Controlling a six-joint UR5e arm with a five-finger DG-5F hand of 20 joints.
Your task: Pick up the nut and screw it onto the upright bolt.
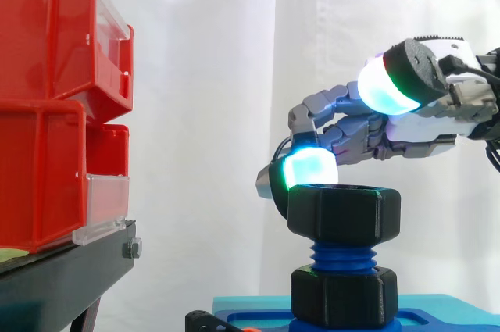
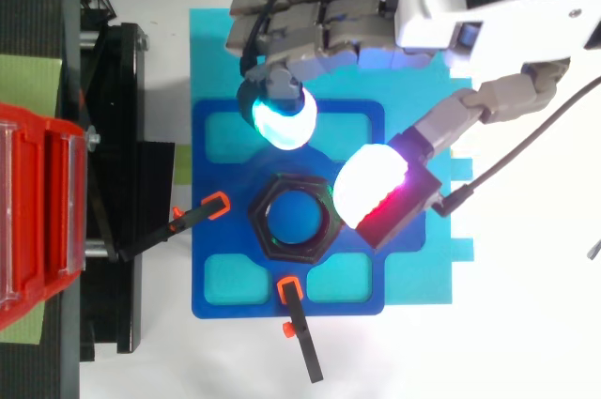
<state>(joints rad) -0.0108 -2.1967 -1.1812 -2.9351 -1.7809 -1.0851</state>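
"Cyan glows on one fingertip (image 1: 308,168), just over the far rim of the nut (image 1: 344,211). Does the hand (image 1: 426,121) grip it?"

"No. That finger and the thumb pad (image 2: 371,183) stand apart, flanking the nut and clamped on nothing. They are probably placed to twist it. Contact cannot be judged."

"Where does the nut sit?"

"On top of the blue bolt (image 1: 342,256), bore facing up, its axis vertical like the bolt's. Bare thread below suggests more turns are needed."
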